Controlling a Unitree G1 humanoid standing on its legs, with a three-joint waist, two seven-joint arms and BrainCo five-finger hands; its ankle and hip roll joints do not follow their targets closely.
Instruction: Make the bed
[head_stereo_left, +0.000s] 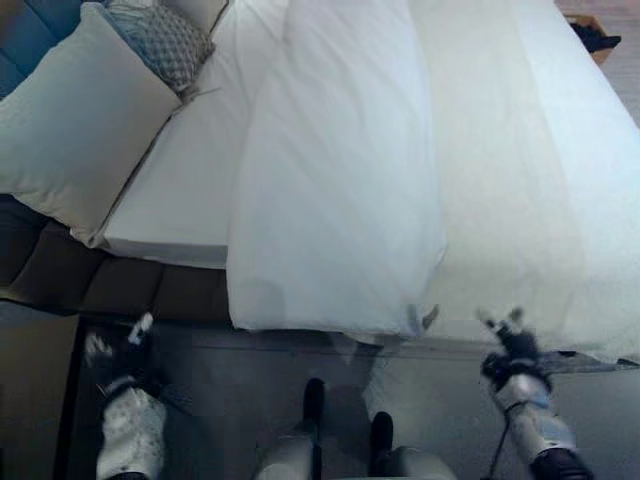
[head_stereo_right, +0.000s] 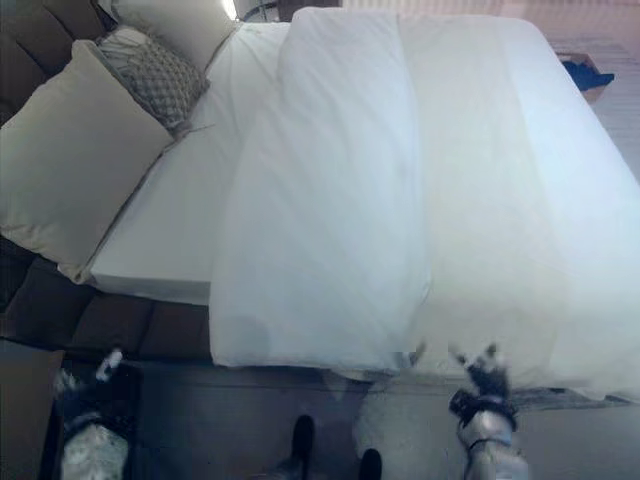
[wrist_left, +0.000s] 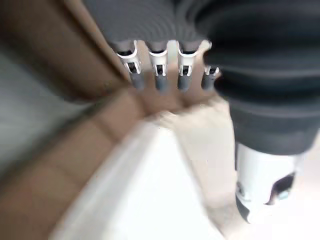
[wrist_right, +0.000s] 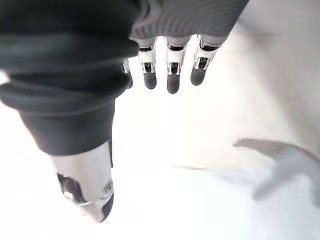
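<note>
While the white duvet (head_stereo_left: 340, 180) lies folded back on itself as a long doubled band down the middle of the bed (head_stereo_left: 560, 150), the sheet beside the pillows is bare and the near edge of the cover hangs over the bed's side. I judge it light, soft and limp: it will sag and slide rather than hold a shape, so it wants a pinch on the hem or a corner, best at the near lower corner of the fold (head_stereo_left: 420, 320), with a 2nd hold further along the same edge.

At the head end stand a large plain pillow (head_stereo_left: 75, 125) and a patterned cushion (head_stereo_left: 165, 40) behind it, touching.

The right hand (head_stereo_left: 505, 345) hovers just beside the hanging edge, fingers (wrist_right: 172, 82) straight and spread, holding nothing. The left hand (head_stereo_left: 115, 350) hangs over the floor near the dark bed base (head_stereo_left: 120, 285), well apart from the duvet, its fingers (wrist_left: 160, 80) also straight and empty.

An open brown box stands beyond the far corner; the dark content is too unclear to name.
</note>
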